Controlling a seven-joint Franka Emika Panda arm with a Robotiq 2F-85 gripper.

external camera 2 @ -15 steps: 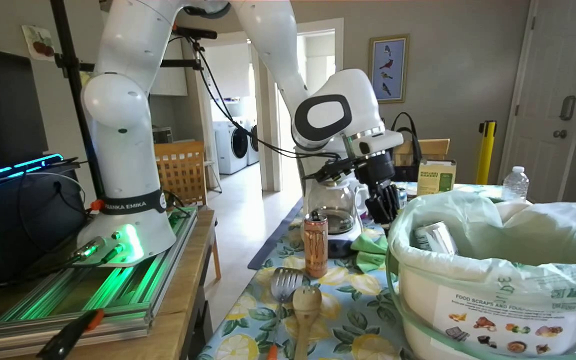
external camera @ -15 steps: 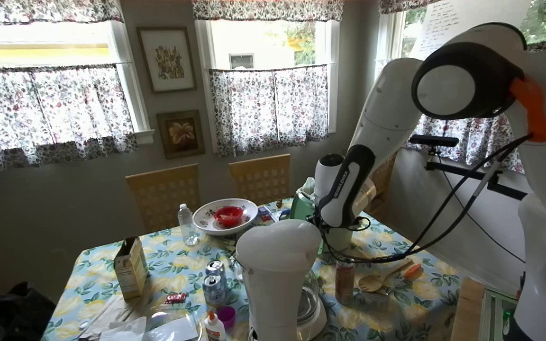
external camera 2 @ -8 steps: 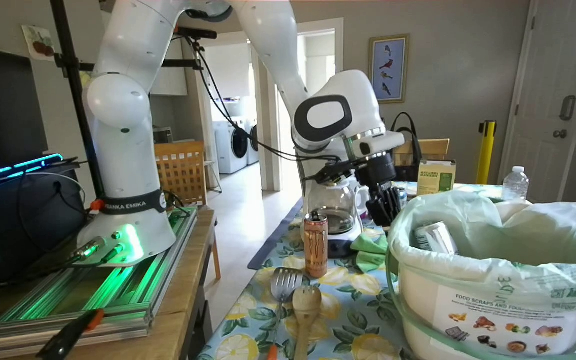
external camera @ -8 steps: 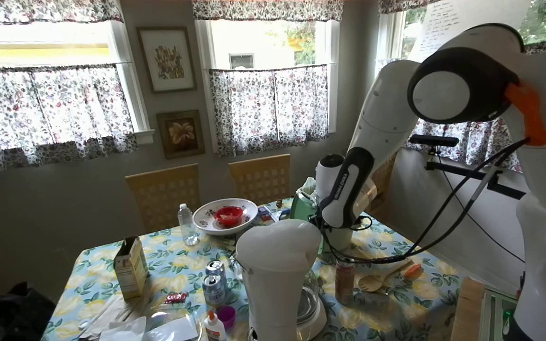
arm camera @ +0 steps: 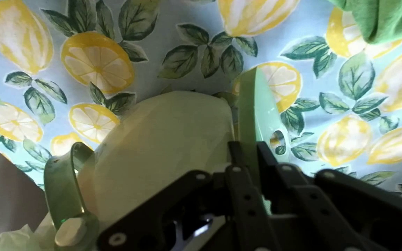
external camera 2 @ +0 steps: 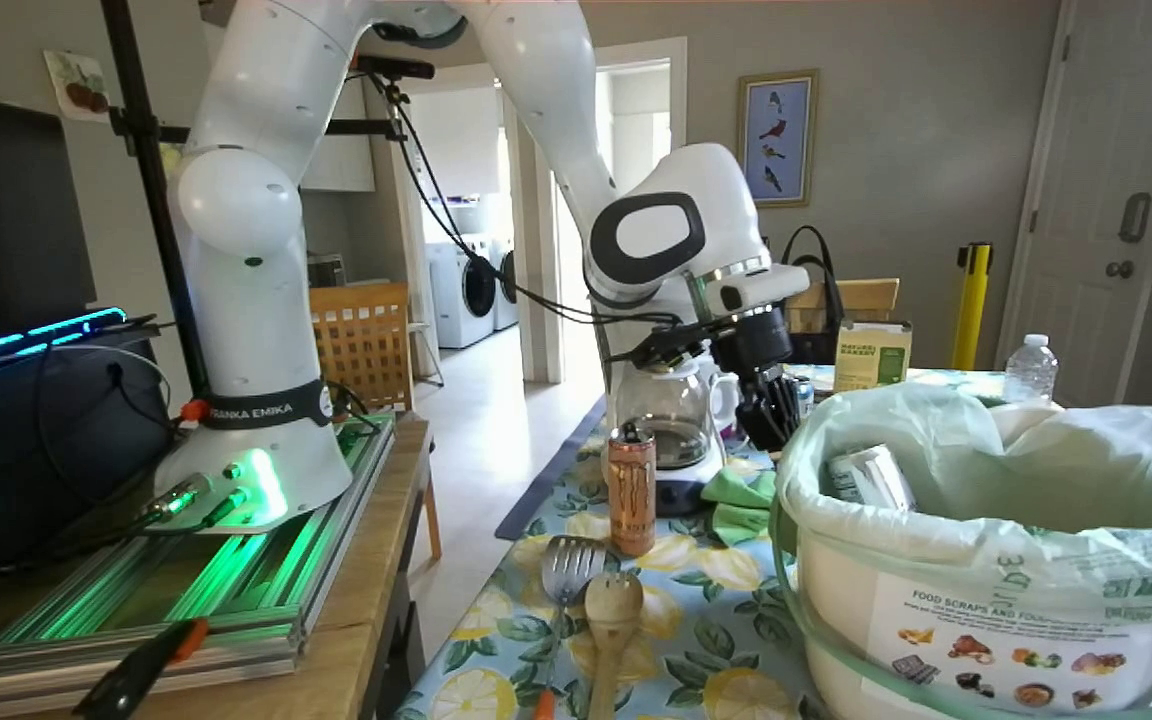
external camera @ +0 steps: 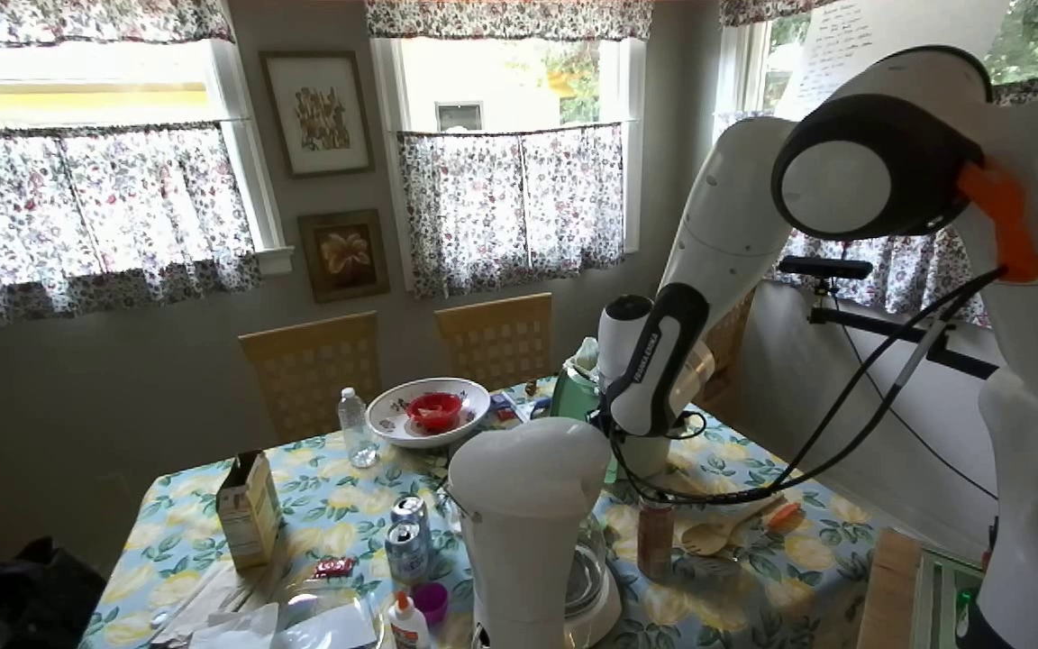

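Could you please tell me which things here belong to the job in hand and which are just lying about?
Seemingly part of the job:
gripper
green piece in its grip
bin beside it

Apparently just lying about:
spatula
orange can
box
plastic bottle
glue bottle
red bowl

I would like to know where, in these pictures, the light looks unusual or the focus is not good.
In an exterior view, the middle window glares almost white and the wall looks dim; in an exterior view, the base glows green; in the wrist view, the hand is dark and out of focus, the tablecloth looks sharper, and the bin looks shaded.
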